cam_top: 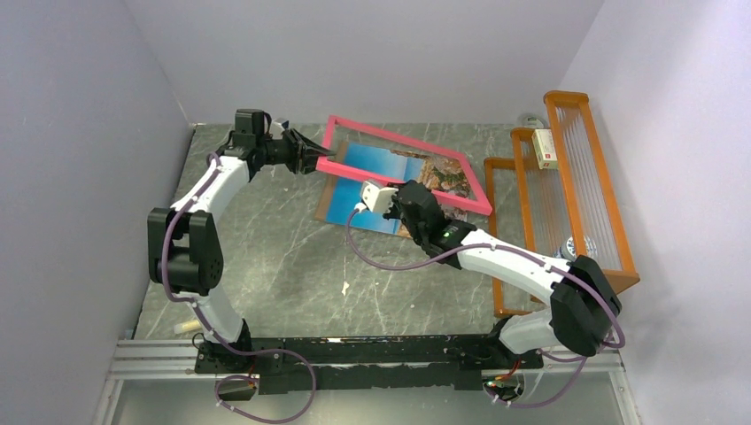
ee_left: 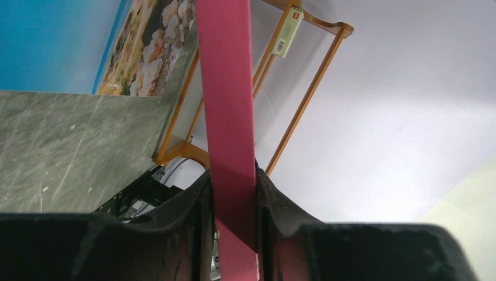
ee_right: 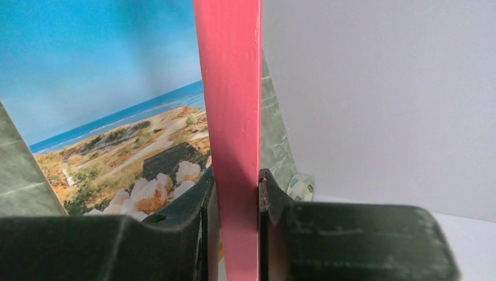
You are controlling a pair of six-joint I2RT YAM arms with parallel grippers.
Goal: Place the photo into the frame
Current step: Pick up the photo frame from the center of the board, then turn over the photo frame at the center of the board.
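L gripper [ee_left: 234,199] & R gripper [ee_right: 236,193] both clamped — 2 arms stretched fwd, angled inward.

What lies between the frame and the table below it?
The photo, face up on a brown board, lies under the frame on the table. The top view shows it best.

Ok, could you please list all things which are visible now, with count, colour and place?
frame: 1, pink, over the photo
photo: 1, blue and brown, table centre
backing board: 1, brown, under the photo
wire rack: 1, orange, right side
small box: 1, white-red, on the rack
table: 1, grey marbled, beneath everything
left claw: 1, black, shut on the frame's left end
right claw: 1, black, shut on the frame's near bar
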